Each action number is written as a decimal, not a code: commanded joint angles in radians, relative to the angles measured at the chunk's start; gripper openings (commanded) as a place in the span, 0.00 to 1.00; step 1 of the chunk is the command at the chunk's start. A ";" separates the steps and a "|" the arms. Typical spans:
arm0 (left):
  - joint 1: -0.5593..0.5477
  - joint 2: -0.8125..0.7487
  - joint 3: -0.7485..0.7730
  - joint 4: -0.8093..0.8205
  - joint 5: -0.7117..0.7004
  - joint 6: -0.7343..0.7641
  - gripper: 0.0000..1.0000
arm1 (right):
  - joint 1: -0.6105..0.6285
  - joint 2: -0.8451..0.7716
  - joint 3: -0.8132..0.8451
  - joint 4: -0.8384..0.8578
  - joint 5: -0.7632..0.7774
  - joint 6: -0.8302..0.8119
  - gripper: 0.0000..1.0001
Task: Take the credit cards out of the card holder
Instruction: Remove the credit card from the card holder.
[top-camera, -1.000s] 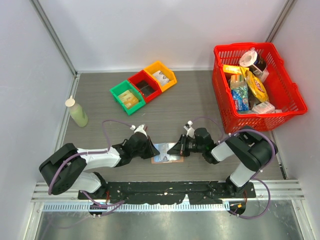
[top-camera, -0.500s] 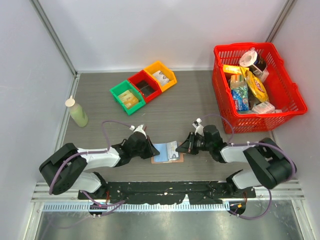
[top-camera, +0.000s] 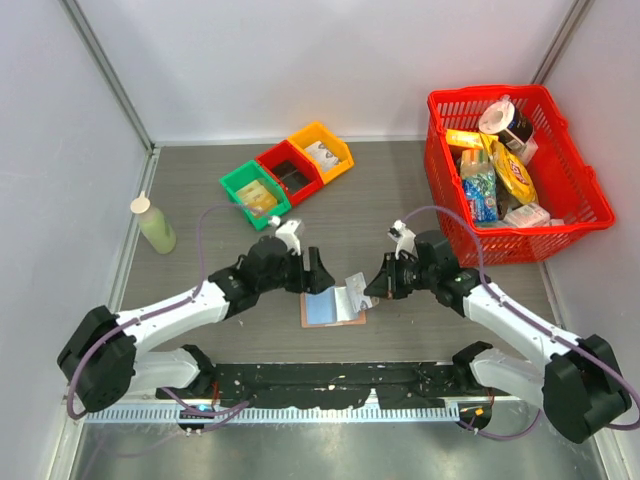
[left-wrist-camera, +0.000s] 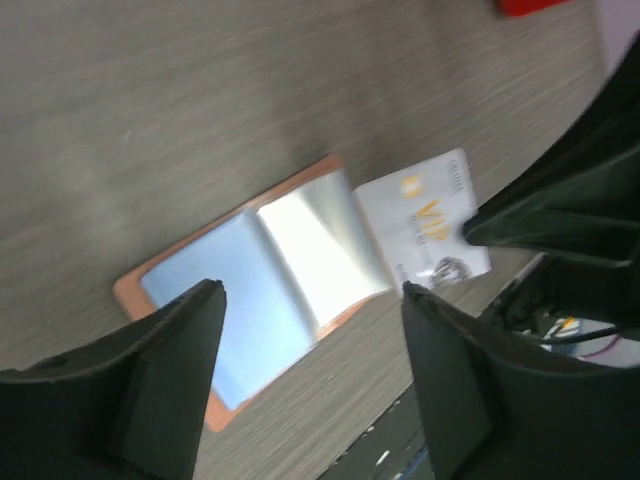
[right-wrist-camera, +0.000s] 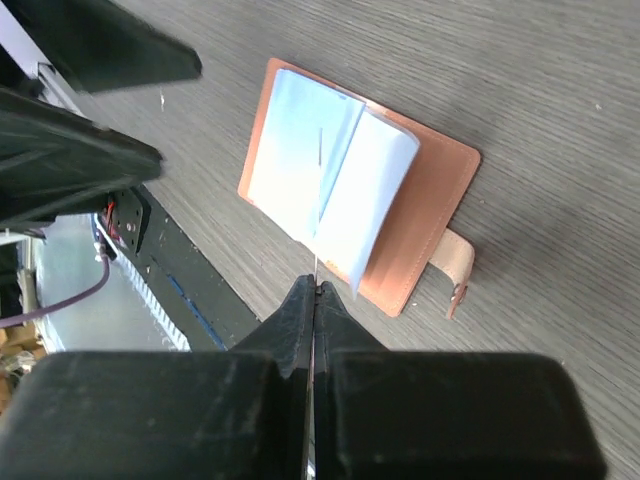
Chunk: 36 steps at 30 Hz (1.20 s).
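The tan card holder (top-camera: 325, 310) lies spread open on the grey worktop (top-camera: 400, 210), just in front of the two arm bases. Its pale blue lining faces up and one inner flap bows upward. Its snap tab (right-wrist-camera: 455, 265) sticks out on the side toward the right arm. The right pincer (top-camera: 370, 290) is pressed together on a whitish credit card (left-wrist-camera: 425, 225) marked VIP, held tilted just beside the raised flap. I can't tell whether the card's edge touches the flap. The left pincer (top-camera: 318, 280) hangs spread wide above the holder's other half, gripping nothing. Well apart at the back are a red basket (top-camera: 575, 195) of groceries, three coloured bins (top-camera: 287, 175) and a pale green bottle (top-camera: 155, 225).
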 joint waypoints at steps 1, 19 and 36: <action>0.011 -0.032 0.202 -0.168 0.129 0.390 0.82 | -0.003 -0.072 0.149 -0.210 -0.034 -0.198 0.01; 0.012 0.147 0.673 -0.577 0.736 1.044 0.81 | 0.003 -0.154 0.417 -0.476 -0.280 -0.498 0.01; 0.032 0.295 0.761 -0.719 0.914 1.098 0.00 | 0.006 -0.155 0.410 -0.458 -0.306 -0.533 0.01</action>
